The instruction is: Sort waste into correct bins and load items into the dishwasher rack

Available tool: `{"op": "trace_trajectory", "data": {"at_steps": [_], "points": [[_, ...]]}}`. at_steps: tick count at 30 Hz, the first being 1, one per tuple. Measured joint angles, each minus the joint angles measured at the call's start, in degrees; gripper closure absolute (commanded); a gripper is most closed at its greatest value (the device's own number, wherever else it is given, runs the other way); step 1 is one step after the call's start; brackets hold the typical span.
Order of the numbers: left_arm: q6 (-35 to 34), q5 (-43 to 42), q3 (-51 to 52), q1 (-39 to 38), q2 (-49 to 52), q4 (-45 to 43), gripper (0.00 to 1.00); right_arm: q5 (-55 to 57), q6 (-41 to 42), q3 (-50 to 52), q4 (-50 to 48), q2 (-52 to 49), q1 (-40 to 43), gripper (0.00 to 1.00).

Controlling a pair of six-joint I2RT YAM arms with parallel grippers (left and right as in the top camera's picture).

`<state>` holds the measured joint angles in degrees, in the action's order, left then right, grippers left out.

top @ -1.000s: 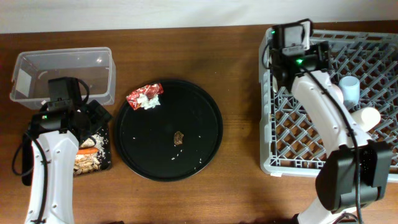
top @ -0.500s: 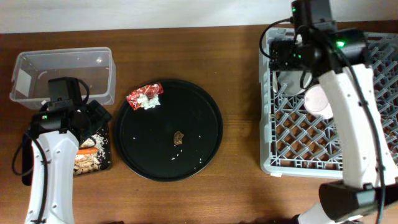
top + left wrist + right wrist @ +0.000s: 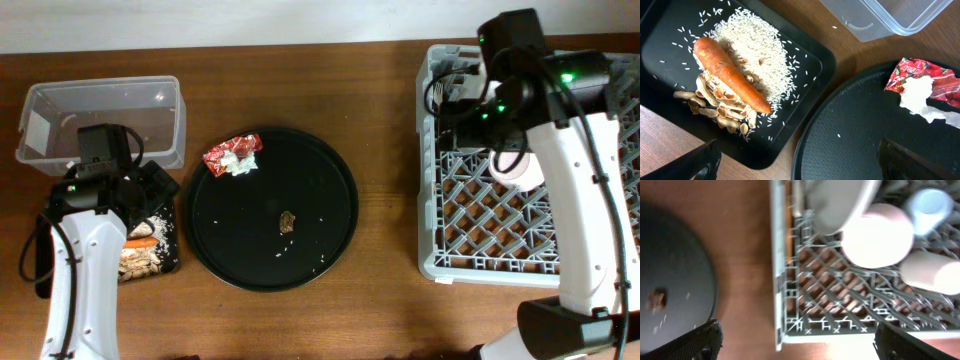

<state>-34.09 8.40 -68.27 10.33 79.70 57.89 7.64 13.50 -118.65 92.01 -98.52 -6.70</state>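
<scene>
Eyes on the dishwasher rack (image 3: 430, 200), at the right end of the desk (image 3: 380, 90). The pinkish-white bowl (image 3: 877, 235) sits on the lattice, the light blue cup (image 3: 927, 207) is just beside it, and the white cup (image 3: 935, 272) lies close by. The view is blurred here, but that looks like the pale grey plate (image 3: 840, 202) overlapping the bowl's edge.

The right gripper (image 3: 796, 330) hangs above the rack's left wall, spread wide, holding nothing and touching nothing.

Across the desk, the orange carrot (image 3: 730, 75) lies on white rice (image 3: 760, 50) in the flat black tray (image 3: 810, 65), with beige food scraps (image 3: 720, 110) against it. The clear tub (image 3: 890, 15) stands just beside. On the round black tray (image 3: 865, 140), the wrapper (image 3: 925, 80) is near the rim and a small brown lump (image 3: 287, 221) sits mid-tray.

The left gripper (image 3: 797, 145) hovers where the two trays meet, wide open and empty.
</scene>
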Motion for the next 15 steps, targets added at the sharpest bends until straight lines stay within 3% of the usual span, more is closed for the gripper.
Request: {"op": "trace_trajectory", "data": {"at_steps": [6, 15], "points": [[0.0, 0.0, 0.0, 0.0, 0.0, 0.0, 0.01, 2.1, 2.6, 0.0, 0.2, 0.0, 9.1, 0.01], [0.0, 0.0, 0.0, 0.0, 0.0, 0.0, 0.01, 2.4, 3.0, 0.0, 0.2, 0.0, 9.9, 0.01]]}}
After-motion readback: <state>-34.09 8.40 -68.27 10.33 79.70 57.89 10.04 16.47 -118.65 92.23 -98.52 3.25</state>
